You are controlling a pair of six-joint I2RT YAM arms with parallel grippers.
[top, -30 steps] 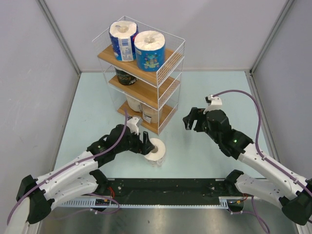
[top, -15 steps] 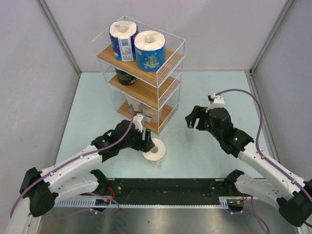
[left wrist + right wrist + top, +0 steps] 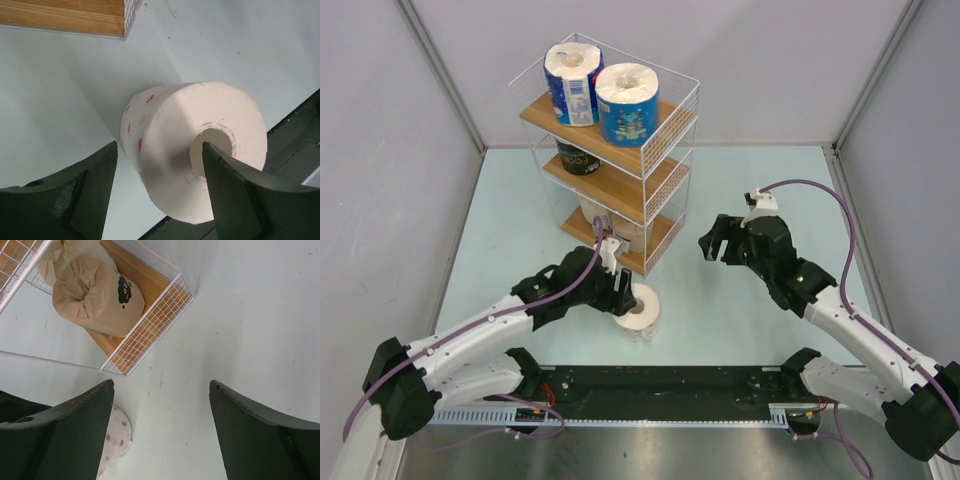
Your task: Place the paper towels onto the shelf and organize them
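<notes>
My left pincer straddles the one dotted roll on the table before the shelf; pinching or not, I cannot tell. My right pincer hangs spread, empty. Shelved: two bottom rolls, one dark roll midway, two blue rolls on top.

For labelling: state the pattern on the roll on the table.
White roll with small red dots; left wrist view is clearest.

Pale tabletop, grey walls
</notes>
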